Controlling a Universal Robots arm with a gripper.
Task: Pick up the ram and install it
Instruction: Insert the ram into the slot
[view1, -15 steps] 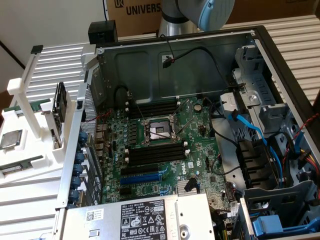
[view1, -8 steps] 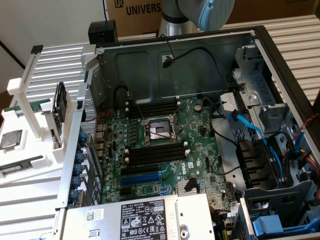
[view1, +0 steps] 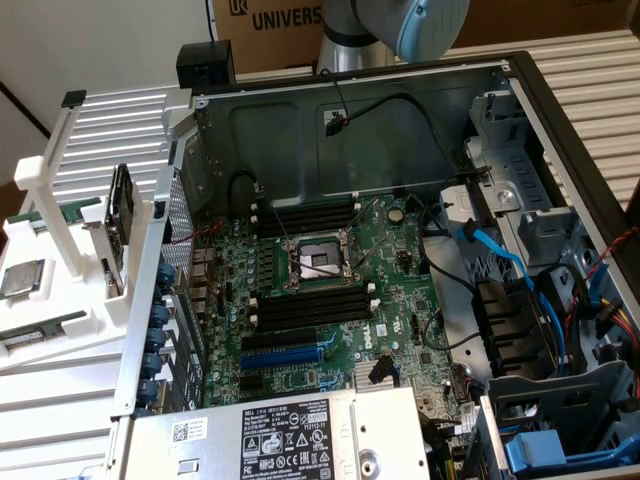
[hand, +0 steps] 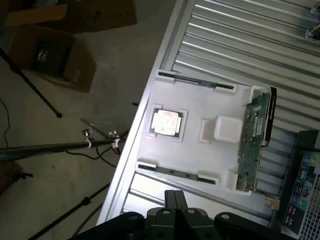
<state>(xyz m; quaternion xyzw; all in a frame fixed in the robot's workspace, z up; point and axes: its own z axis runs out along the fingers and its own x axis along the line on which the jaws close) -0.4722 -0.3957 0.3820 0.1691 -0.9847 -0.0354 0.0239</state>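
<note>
Gripper (hand: 175, 204), jaws pressed shut, above the white tray (hand: 200, 107); ram (hand: 176, 171) lies nearest, processor chip (hand: 166, 122) just beyond.

The exterior view has soft, even light with weak shadows. The white tray (view1: 40, 245) at 9 o'clock and the ribbed table (view1: 590, 70) at 2 o'clock are bright, nearly washed out. The case wall (view1: 290, 120) shades the motherboard (view1: 400, 250) at centre. The wrist view is dimmer. The floor (hand: 90, 115) is murky, the tray (hand: 200, 160) glows, the chip (hand: 166, 122) glares white, and the gripper (hand: 175, 199) is a black silhouette.
</note>
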